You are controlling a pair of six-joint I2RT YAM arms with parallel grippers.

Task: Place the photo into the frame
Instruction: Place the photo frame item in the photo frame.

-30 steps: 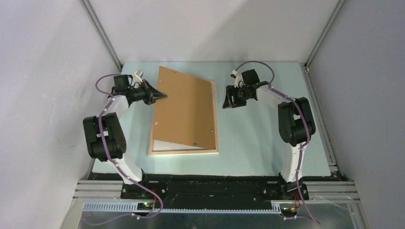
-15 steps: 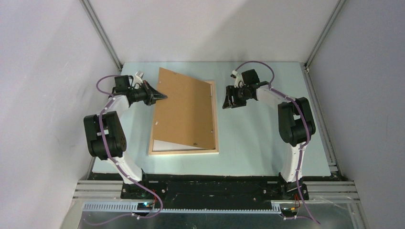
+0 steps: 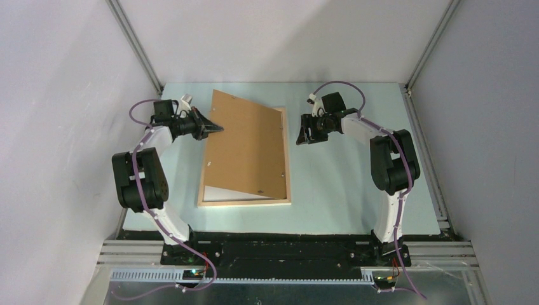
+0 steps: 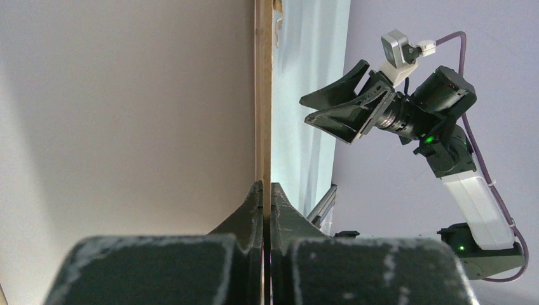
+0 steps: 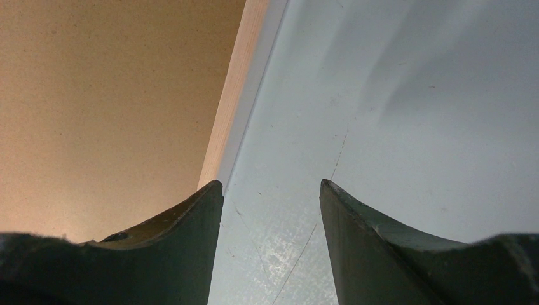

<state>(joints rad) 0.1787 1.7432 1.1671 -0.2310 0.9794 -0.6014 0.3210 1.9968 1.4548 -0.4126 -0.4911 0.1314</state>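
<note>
Brown board [image 3: 248,146] lies skewed over the pale frame [image 3: 245,202], which rests flat on the table [image 3: 343,190]. We see a white sliver, perhaps the photo [image 3: 219,192], under the board's near edge. Left claw [image 3: 218,128] is pressed together at the board's left edge; we cannot tell whether it pinches it. Right claw [image 3: 304,138] hangs apart beside the frame's far right corner.

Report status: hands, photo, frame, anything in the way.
Left hand shut on left edge of backing board, board tilted over frame. Right hand open, beside frame. White sliver under board, probably photo.
</note>
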